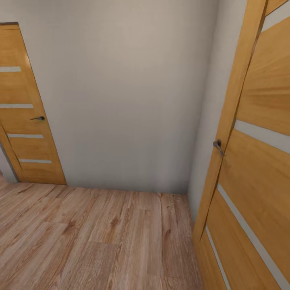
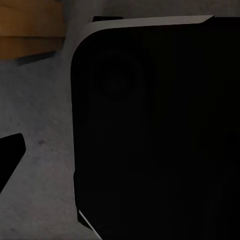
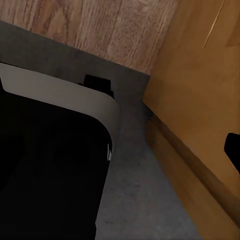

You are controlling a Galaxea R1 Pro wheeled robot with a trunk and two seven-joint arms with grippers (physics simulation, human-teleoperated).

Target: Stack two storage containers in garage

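Note:
The two storage containers are out of view. The head view looks at a plain white wall (image 1: 129,100) above light wood-plank flooring (image 1: 92,237). In the left wrist view a dark fingertip (image 2: 10,152) pokes in at the edge over grey speckled floor (image 2: 40,100), beside my dark base (image 2: 160,140). In the right wrist view one dark fingertip (image 3: 233,149) shows in front of an orange-brown door (image 3: 200,75). There, grey floor (image 3: 135,200) meets wood planks (image 3: 100,25). Nothing is seen between the fingers of either gripper.
An orange-brown door (image 1: 257,169) with a grey handle (image 1: 218,147) stands close on the right, angled toward me. Another such door (image 1: 26,121) is set in the far left wall. Wood-plank floor lies open ahead up to the white wall.

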